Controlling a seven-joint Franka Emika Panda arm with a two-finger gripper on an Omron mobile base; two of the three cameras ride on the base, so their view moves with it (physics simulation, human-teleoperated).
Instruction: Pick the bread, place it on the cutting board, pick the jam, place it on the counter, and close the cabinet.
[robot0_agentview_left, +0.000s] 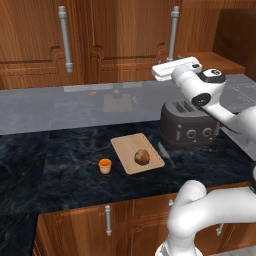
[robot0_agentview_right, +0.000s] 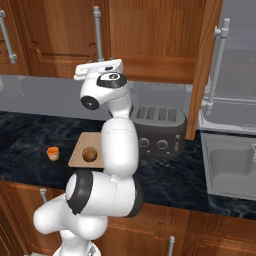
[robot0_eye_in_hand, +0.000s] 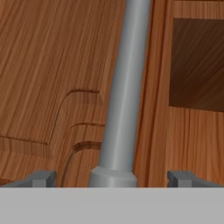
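The arm (robot0_agentview_right: 120, 145) hides part of the cutting board (robot0_agentview_right: 80, 150).

The white arm rises from the base, bends at the elbow and reaches up and forward, its wrist turned so the flat hand lies level. The gripper (robot0_eye_in_hand: 113, 177) points straight ahead, its two dark fingertips (robot0_eye_in_hand: 41, 178) set wide apart.

Two cameras looked down from behind the arm, one from each side. Both saw the counter (robot0_agentview_left: 60, 150) and toaster (robot0_agentview_right: 160, 130). The hand camera sat very close to a cabinet handle (robot0_eye_in_hand: 124, 87).
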